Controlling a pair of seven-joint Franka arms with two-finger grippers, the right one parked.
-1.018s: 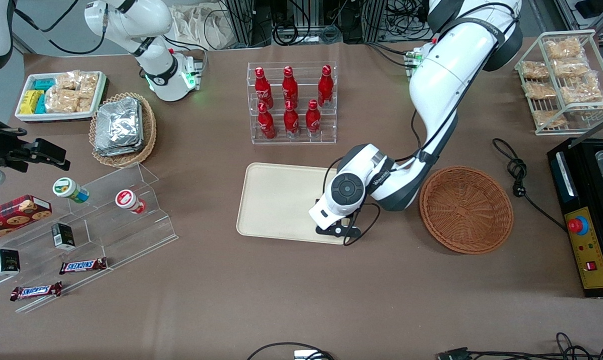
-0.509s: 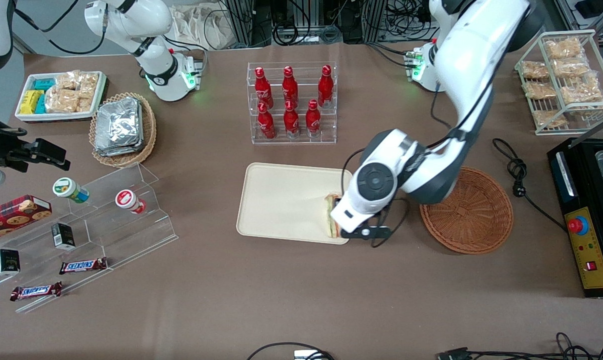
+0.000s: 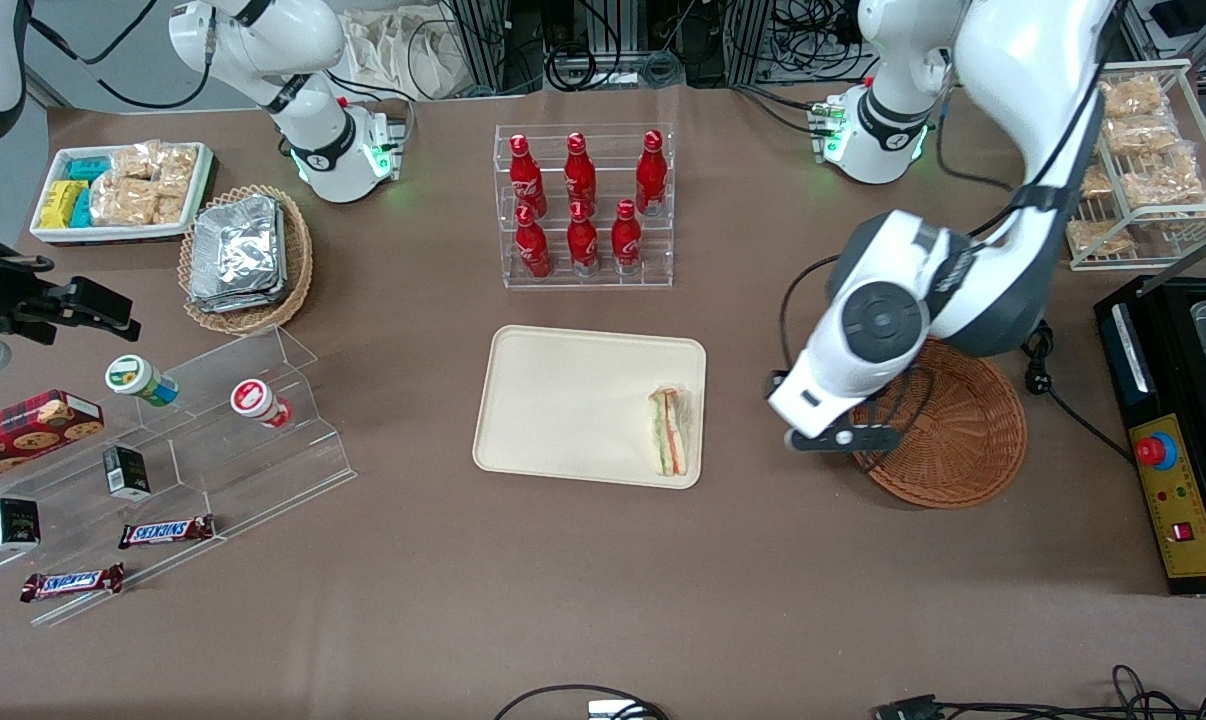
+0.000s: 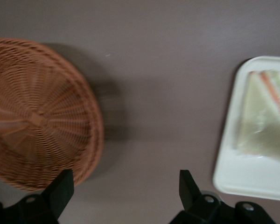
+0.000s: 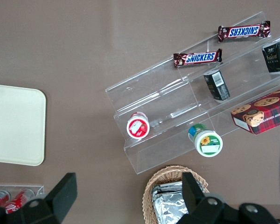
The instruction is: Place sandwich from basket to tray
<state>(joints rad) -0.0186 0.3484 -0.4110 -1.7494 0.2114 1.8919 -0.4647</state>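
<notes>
Nearest the front camera the brown table (image 3: 583, 600) lies bare, then comes the tray (image 3: 563, 400), flat and cream, with the sandwich (image 3: 669, 432) lying inside it hard against the rim at the working arm's end. It looks to me a light, soft thing: white bread that would dent under a hard squeeze, layers of orange and green that could slide apart. If it needed lifting again I'd take it across the two flat bread faces, gently, near the thick middle and not at the thin tip. Nothing else sits in the tray.

Beside the tray, toward the working arm's end, the gripper (image 4: 123, 193) hangs above the strip of bare table between tray and basket (image 3: 948, 425). Its fingers (image 4: 60, 189) are spread wide with nothing between them; only tabletop shows in the gap. The basket, round and reddish-brown, shows only its own weave inside where the arm does not cover it. By the look of it the task is done.

Farther from the camera stands a clear rack of red bottles (image 3: 583, 205), six of them upright in two rows. Toward the parked arm's end a tan oval basket (image 3: 248, 258) holds silver foil packs, and a white bin (image 3: 118, 190) holds bagged snacks. A wire rack (image 3: 1133, 165) near the working arm's base also carries bagged snacks.
</notes>
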